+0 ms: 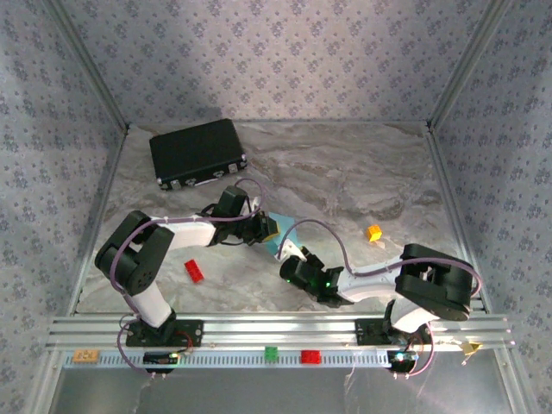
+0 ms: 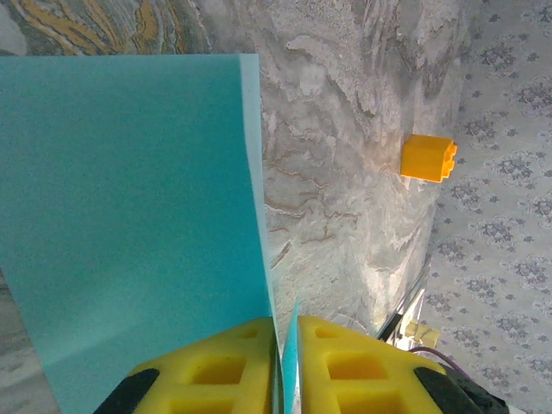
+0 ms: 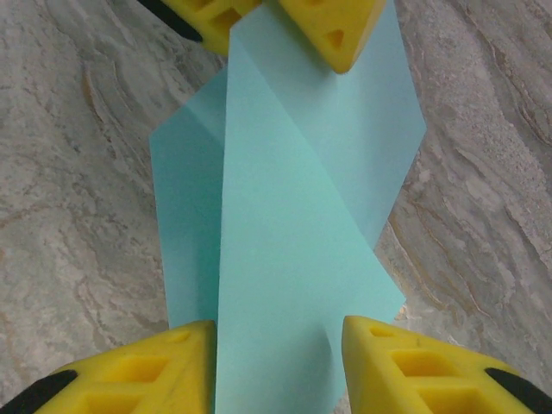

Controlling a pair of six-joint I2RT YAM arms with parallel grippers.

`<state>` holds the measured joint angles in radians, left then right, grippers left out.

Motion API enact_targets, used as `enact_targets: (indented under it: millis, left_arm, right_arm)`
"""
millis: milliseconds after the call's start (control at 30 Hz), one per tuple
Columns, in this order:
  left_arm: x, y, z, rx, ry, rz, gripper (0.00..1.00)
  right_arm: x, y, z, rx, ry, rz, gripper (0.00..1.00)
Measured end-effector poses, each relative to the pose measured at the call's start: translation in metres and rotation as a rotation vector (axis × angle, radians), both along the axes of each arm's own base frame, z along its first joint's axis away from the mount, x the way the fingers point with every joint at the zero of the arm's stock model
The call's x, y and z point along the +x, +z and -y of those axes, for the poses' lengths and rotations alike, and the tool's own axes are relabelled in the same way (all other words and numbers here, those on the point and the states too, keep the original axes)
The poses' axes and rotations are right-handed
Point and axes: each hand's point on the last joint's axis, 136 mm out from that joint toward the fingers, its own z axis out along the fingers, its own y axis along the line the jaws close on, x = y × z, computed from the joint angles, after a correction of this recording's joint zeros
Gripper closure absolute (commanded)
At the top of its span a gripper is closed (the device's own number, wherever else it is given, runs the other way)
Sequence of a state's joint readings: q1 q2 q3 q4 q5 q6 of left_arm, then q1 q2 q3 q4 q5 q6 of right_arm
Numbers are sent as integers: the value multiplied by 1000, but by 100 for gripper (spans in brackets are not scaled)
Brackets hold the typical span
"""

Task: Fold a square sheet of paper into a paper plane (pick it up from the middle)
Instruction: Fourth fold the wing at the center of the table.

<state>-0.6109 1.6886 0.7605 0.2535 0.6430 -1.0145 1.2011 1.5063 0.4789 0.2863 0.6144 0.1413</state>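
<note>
Light-blue paper (image 2: 129, 216) is pinched edge-on in the left tool (image 2: 280, 332) and lies between the half-spread jaws of the right tool (image 3: 278, 332).

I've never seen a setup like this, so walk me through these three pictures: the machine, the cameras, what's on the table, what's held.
These are two robot arms bolted to a marbled table, each ending in a two-finger gripper. The overhead picture looks down from behind them; the other two come from cameras on the wrists. On the table lie a black case, a red brick and an orange brick. The left gripper is pinched shut on a partly folded light-blue sheet of paper. The right gripper has its jaws apart, with that paper between them.
</note>
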Motion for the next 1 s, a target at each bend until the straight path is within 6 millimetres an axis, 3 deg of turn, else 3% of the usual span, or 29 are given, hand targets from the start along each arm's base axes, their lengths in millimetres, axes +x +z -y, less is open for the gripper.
enact_targets:
  millis: [267,567,1000]
  left_arm:
    - [0,0,0,0,0,0,88]
    - [0,0,0,0,0,0,89]
    - [-1,-2,-1,6,0,-9,90]
  right_arm:
    - [2,4,-2,18,-4,13,65]
    - [3,-2,-1,3,-13,15,61]
    - [6,-1,-1,13,-33,35,72]
